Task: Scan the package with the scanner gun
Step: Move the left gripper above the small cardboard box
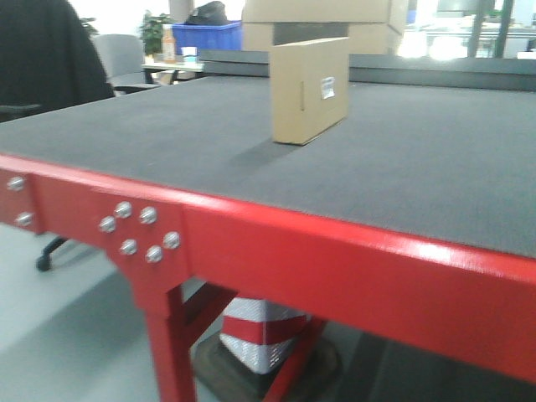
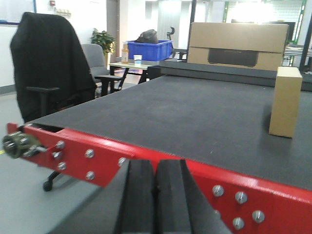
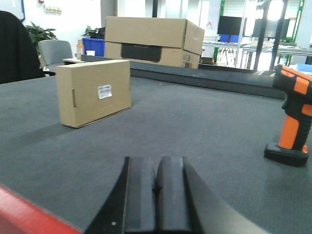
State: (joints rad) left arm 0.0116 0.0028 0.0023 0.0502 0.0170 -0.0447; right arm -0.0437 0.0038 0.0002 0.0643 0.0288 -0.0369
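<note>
**Box standing on the mat, scanner to my right**

The package (image 3: 93,91) is a plain brown cardboard box standing on its long edge on the grey table mat (image 3: 195,126). Its broad face carries one small white barcode label (image 3: 105,91), whose print is too small to read. The scanner gun (image 3: 292,117) stands upright on its flat black foot, well apart from the box, with an orange handle and a black head. My left gripper (image 2: 155,168) and right gripper (image 3: 156,168) hang at the near edge, pads pressed together, holding nothing.
</note>
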